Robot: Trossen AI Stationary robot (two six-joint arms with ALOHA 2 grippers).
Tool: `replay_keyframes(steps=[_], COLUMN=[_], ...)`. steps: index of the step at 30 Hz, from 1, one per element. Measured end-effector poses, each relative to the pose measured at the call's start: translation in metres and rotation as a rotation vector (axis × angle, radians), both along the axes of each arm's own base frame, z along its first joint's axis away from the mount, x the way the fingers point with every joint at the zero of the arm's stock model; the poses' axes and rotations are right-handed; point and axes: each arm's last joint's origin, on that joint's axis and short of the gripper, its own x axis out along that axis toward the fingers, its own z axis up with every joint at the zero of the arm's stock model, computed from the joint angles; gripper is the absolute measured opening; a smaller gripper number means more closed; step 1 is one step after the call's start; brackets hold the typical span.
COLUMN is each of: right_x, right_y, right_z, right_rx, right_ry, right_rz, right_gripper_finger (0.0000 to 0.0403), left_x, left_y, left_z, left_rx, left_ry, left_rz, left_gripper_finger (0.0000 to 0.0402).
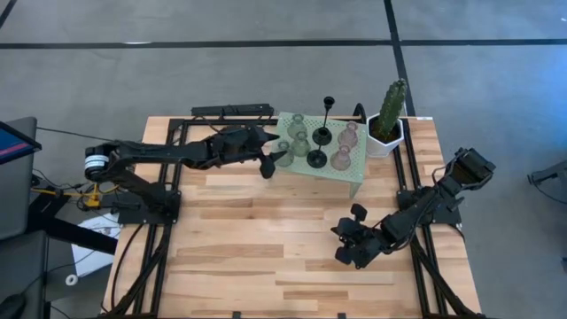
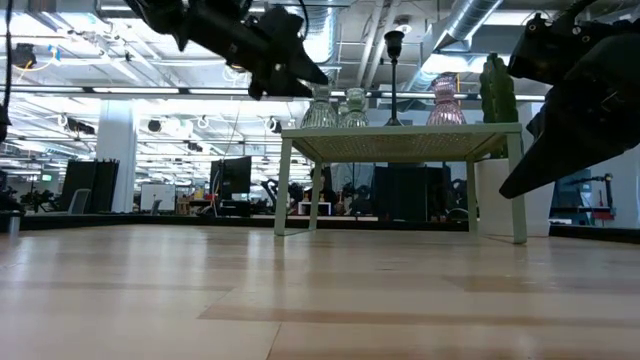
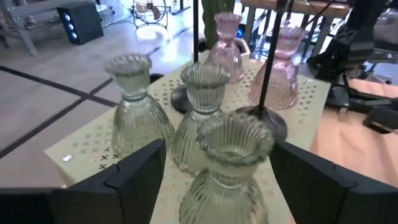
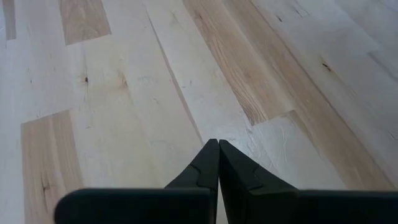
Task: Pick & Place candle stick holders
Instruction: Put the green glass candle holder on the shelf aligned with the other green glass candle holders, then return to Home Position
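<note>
Several candle stick holders stand on the mint-green mesh stand [image 1: 354, 170]: three ribbed green ones, two pink ones [image 3: 280, 71] and black ones, one a tall thin stem [image 1: 327, 115] on a round base. My left gripper [image 3: 221, 180] is open at the stand's left end. Its two fingers stand on either side of the nearest green holder [image 3: 231, 155], about level with its upper half; I see no touch. That holder [image 1: 283, 152] rests by its base on the mesh. My right gripper [image 4: 217, 148] is shut and empty, low over the bare table at the right [image 1: 344, 252].
A green cactus in a white pot [image 1: 388, 115] stands just right of the stand. The other two green holders [image 3: 134, 102] [image 3: 202, 109] stand close behind the nearest one. Bare wooden table [image 1: 266, 239] lies in front of the stand.
</note>
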Motion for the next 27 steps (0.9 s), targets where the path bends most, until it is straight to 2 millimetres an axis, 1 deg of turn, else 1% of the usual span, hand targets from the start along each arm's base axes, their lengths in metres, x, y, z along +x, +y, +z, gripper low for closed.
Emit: replay_keyframes(steps=[3,7,10,15,18,22,25,27], right_x=[0.000,0.000,0.000,0.001,0.003,0.005,0.006,0.005], right_y=[0.000,0.000,0.000,0.001,0.003,0.004,0.000,-0.003], right_z=[0.000,0.000,0.000,0.001,0.002,0.005,0.012,0.019], right_rx=[-0.001,-0.001,-0.002,0.018,0.023,0.013,0.007,-0.018], right_ry=[0.001,0.002,0.002,-0.002,-0.003,-0.010,-0.010,-0.019], right_rz=[0.000,0.000,0.000,0.015,0.057,0.110,0.138,0.171], right_gripper_finger=[0.0000,0.0000,0.0000,0.0000,0.0000,0.0000,0.0000,0.0000], left_x=[-0.011,-0.025,-0.035,-0.052,-0.059,-0.069,-0.076,-0.079], left_y=[-0.005,-0.015,-0.024,-0.040,-0.052,-0.068,-0.079,-0.083], left_z=[0.008,0.013,0.015,0.016,0.013,0.000,-0.015,-0.021], left_rx=[-0.007,-0.044,-0.092,-0.244,-0.260,-0.224,-0.197,-0.177], left_ry=[0.002,0.037,0.071,0.115,0.152,0.180,0.208,0.203], left_rz=[-0.008,-0.044,-0.115,-0.254,-0.325,-0.365,-0.345,-0.318], left_gripper_finger=[0.0285,0.0285,0.0285,0.0285,0.0279,0.0242,0.0199,0.0168])
